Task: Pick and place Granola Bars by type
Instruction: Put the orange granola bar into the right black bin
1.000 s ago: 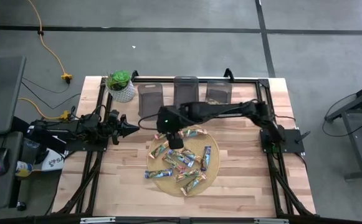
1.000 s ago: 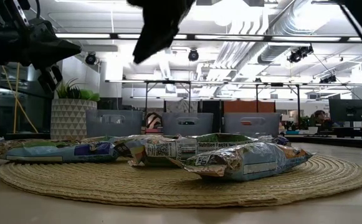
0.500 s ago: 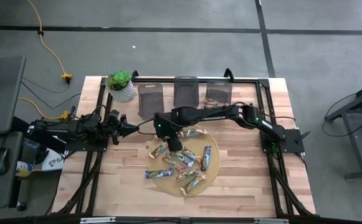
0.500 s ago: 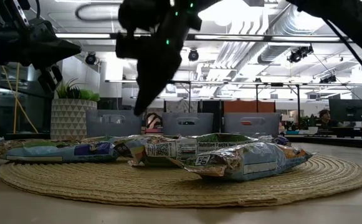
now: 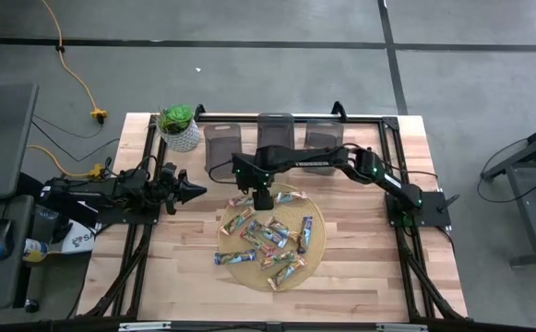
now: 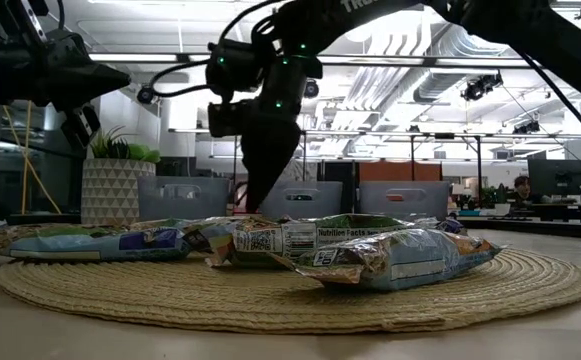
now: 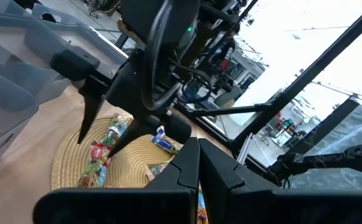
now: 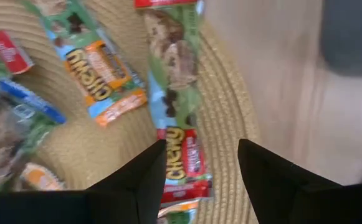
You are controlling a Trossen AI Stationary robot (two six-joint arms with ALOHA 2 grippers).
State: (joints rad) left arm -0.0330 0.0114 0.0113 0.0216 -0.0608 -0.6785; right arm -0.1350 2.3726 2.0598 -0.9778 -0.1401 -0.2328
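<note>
The right end effector (image 8: 202, 165) is held spread above a green-and-red Granola Bar (image 8: 179, 112) lying at the woven mat's (image 8: 227, 124) edge, untouched.

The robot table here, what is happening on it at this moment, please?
The right hand is open and hangs low over the far edge of the round straw mat, right above a green and red granola bar. It holds nothing. Many other granola bars lie spread on the mat. Three grey bins stand in a row behind the mat. The left hand waits at the table's left side, beside a potted plant.
</note>
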